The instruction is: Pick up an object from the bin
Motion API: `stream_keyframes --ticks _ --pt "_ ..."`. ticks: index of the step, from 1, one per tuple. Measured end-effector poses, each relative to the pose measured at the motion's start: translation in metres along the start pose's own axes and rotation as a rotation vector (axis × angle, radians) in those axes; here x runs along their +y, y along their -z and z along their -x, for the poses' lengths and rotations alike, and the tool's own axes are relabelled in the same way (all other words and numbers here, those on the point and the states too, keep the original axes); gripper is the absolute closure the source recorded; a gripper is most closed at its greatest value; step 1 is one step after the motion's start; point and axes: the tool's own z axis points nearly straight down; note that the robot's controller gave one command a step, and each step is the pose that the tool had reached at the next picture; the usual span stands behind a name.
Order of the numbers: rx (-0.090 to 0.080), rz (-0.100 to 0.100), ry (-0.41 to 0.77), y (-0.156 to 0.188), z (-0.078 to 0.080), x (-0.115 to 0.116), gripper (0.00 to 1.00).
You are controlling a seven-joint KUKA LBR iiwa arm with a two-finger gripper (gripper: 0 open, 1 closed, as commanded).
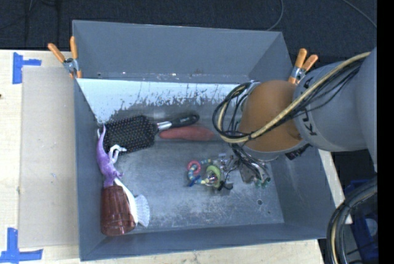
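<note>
The claw (245,169) hangs low in the bin (178,53), mostly hidden under the arm's orange cover (271,115) and cables (226,116), so I cannot tell whether it is wide or narrow. Just beside it lies a small tangle of coloured trinkets (208,174), too jumbled to name. A black hairbrush (132,132) lies well beyond.

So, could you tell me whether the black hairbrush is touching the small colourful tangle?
Apart. The camera view shows bare bin floor between the black hairbrush by the back wall and the small colourful tangle nearer the front.
</note>
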Motion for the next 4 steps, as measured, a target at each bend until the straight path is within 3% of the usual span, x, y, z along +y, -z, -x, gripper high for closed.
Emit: stream_keyframes --ticks 2,4 --pt "0.006 0.001 -0.001 0.006 -0.002 0.000 1.00" --pt "0.005 0.000 -0.002 0.037 -0.002 0.000 1.00"
